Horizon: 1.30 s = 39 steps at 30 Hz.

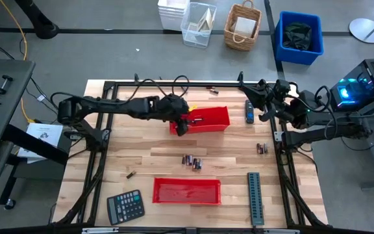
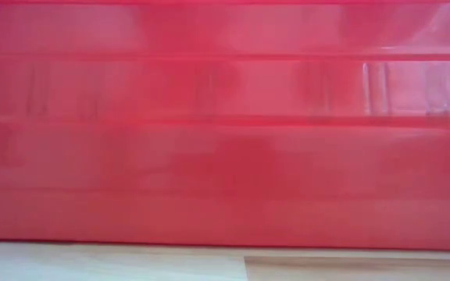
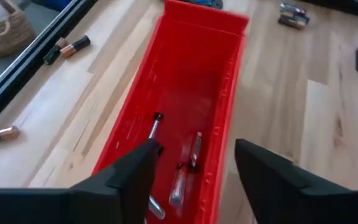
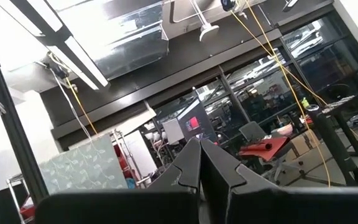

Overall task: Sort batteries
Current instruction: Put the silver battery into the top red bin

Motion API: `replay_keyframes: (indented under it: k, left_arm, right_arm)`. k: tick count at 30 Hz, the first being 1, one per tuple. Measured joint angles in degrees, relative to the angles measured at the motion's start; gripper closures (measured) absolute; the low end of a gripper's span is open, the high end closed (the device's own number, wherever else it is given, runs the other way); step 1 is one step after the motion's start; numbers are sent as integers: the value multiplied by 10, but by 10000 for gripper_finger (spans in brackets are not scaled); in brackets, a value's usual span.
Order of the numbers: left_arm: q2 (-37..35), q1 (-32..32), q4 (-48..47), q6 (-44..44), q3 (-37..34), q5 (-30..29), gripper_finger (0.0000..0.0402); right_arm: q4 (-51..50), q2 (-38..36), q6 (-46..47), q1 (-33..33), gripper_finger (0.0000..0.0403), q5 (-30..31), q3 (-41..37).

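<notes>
I am hanging my left claw [image 3: 194, 171] over the near end of the far red tray [image 1: 206, 119], at about twelve o'clock from the table's middle. My fingers [image 3: 126, 177] are standing apart with nothing between them. Beneath them, on the tray floor, a few slim batteries [image 3: 188, 162] are lying loose — so I judge the drop-off step is the one in hand, with the tray already taking its share.

The rest of the batteries are waiting on the wood: a cluster [image 1: 191, 161] near the table's middle, a pair [image 1: 261, 149] toward three o'clock, one alone [image 1: 131, 175] toward eight o'clock, and a couple [image 1: 213, 90] by the far rail at twelve. The second red tray [image 1: 187, 190] is sitting at six o'clock, seemingly empty.

My right claw [image 4: 201, 165] is waiting high above the table at about two o'clock, tilted up toward the ceiling, its fingers pressed together.

The next move is calling for me to lift clear of the tray wall, swing back toward the middle cluster, and come down on one battery — they are lying side by side, touching, so picking out just one will need care.
</notes>
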Motion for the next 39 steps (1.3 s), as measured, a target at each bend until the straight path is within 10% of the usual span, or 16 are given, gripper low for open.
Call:
replay_keyframes:
  k: [5, 12, 23, 35, 39]
  left_arm:
    - [-56, -10, -126, -32, 40, 10, 159]
    - [-243, -47, -65, -149, -90, -87, 161]
    - [-396, -94, -39, -279, -238, -158, 161]
    - [-401, -95, -39, -149, -246, -127, 161]
    - [-401, -95, -39, -109, -246, -104, 161]
  right_arm:
    - [-52, 3, 70, 0, 402, -64, 0]
    - [-328, 73, 241, 70, 402, -151, 0]
    - [-372, 269, 349, 147, 344, -264, 6]
    - [-761, 578, 450, 106, 290, -179, 302]
    - [-747, 638, 499, 87, 290, -201, 350]
